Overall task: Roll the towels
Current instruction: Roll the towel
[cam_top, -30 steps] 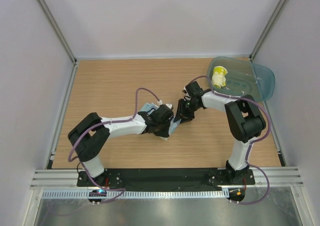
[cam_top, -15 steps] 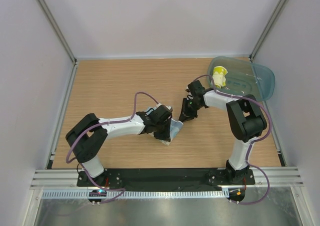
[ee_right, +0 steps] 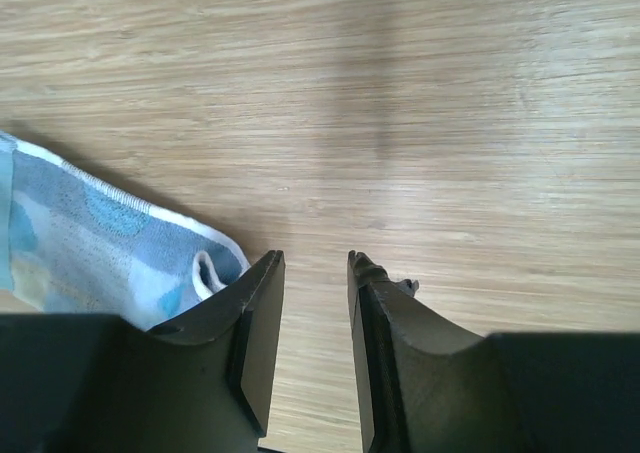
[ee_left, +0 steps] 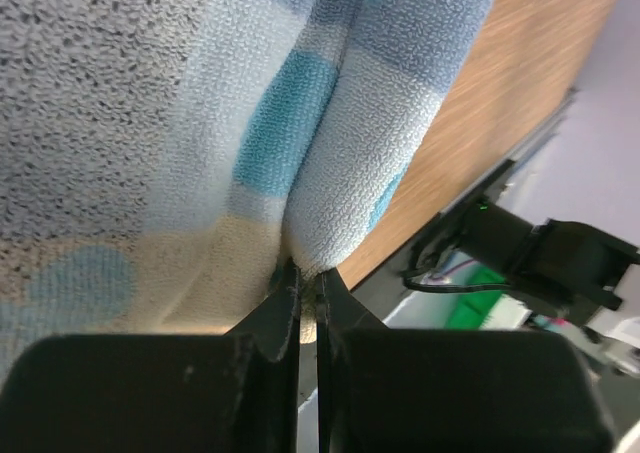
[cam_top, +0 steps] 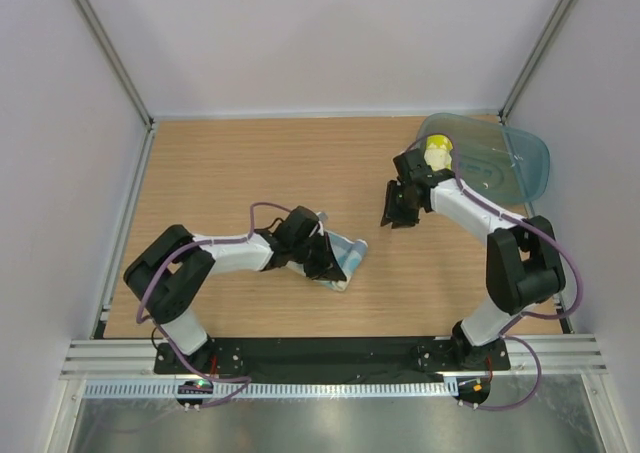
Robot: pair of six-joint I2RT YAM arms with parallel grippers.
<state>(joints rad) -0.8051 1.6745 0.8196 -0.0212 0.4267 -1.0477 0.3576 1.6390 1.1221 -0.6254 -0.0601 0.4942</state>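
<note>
The light blue towel (cam_top: 346, 257) lies bunched on the wooden table in front of the left arm. My left gripper (cam_top: 325, 261) is shut on a fold of it. In the left wrist view the blue towel (ee_left: 200, 123) fills the left and upper middle of the frame, and the left gripper (ee_left: 310, 281) pinches a bulge of cloth at its tips. My right gripper (cam_top: 397, 213) hangs open over bare wood, well right of the towel. In its wrist view the right gripper (ee_right: 312, 265) has nothing between its fingers, and a corner of the blue towel (ee_right: 90, 243) shows at the left. The yellow towel (cam_top: 437, 155) sits rolled in the tray.
The translucent teal tray (cam_top: 505, 163) stands at the back right corner, its rim over the table edge. White walls and metal frame posts enclose the table on three sides. The arm bases sit on a black plate (cam_top: 330, 353) at the near edge.
The right gripper drew back up and right toward the tray. The left gripper pulled the towel slightly toward the near edge.
</note>
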